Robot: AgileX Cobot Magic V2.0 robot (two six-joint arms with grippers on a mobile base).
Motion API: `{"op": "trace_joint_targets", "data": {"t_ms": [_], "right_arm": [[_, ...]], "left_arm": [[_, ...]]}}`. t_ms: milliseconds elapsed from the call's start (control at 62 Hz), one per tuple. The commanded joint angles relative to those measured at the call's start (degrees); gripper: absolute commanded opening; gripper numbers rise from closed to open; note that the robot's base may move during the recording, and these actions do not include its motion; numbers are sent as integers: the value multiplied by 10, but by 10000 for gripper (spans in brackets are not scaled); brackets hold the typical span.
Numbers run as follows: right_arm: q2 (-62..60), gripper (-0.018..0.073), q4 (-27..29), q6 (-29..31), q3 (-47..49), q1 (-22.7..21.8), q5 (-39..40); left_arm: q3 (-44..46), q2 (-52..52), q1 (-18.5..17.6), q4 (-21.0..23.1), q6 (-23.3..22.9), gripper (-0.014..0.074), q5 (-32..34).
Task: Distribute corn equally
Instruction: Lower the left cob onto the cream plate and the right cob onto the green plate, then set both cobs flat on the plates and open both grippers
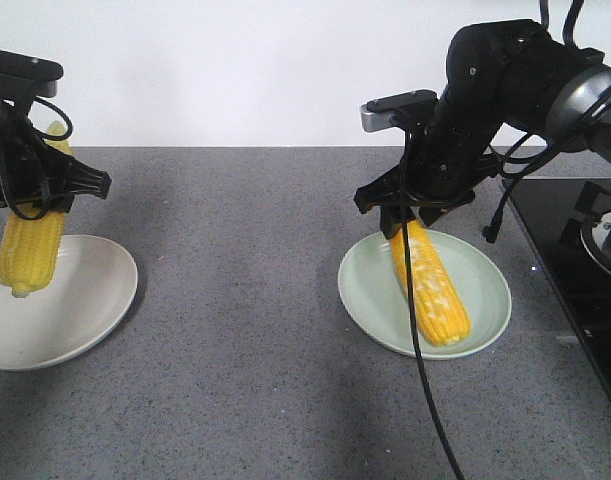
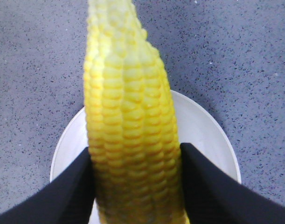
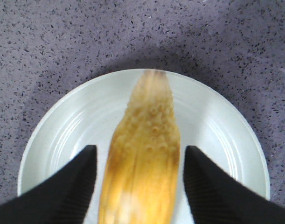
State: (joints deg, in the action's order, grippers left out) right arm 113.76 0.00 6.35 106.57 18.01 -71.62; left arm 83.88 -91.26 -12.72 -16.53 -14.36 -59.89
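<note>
there are two corn cobs. the first cob (image 1: 31, 250) hangs above the white plate (image 1: 80, 310) at the left edge of the grey counter (image 1: 235, 300). it is lifted, tip down, and it seems not to touch the plate, though the front view is not clear on this. the left gripper (image 1: 40, 185) is clenched on this cob; in the left wrist view the yellow kernels (image 2: 130, 140) fill the gap and both fingers (image 2: 70, 191) press on its sides.

the second cob (image 1: 430, 282) lies in the pale green plate (image 1: 485, 300) toward the right side of the counter, its length across the plate. the right gripper (image 1: 413, 205) stands over its far end, with the jaws apart; in the right wrist view there is a slim gap between each finger (image 3: 67, 186) and the cob (image 3: 144, 158), so it is released.

i judge that the step in hand is the placing: one cob for each plate. the left arm needs now to lower its cob into the white plate and let go gently. the right arm is bent down steeply over its plate and should rise straight up.
</note>
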Motion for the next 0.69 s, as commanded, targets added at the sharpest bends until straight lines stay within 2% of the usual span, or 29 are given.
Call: {"op": "trace_joint_targets", "data": {"t_ms": [0, 113, 355, 677], "right_arm": [[-35, 513, -4, -9, 13, -3, -15], [-35, 554, -17, -22, 13, -3, -15], [-35, 552, -22, -27, 13, -3, -15], [-35, 552, -45, -24, 13, -3, -15]], "left_arm": [[15, 20, 0, -8, -6, -6, 19], [15, 20, 0, -8, -6, -6, 16], [15, 7, 2, -27, -7, 0, 4], [9, -40, 28, -12, -7, 4, -22]]}}
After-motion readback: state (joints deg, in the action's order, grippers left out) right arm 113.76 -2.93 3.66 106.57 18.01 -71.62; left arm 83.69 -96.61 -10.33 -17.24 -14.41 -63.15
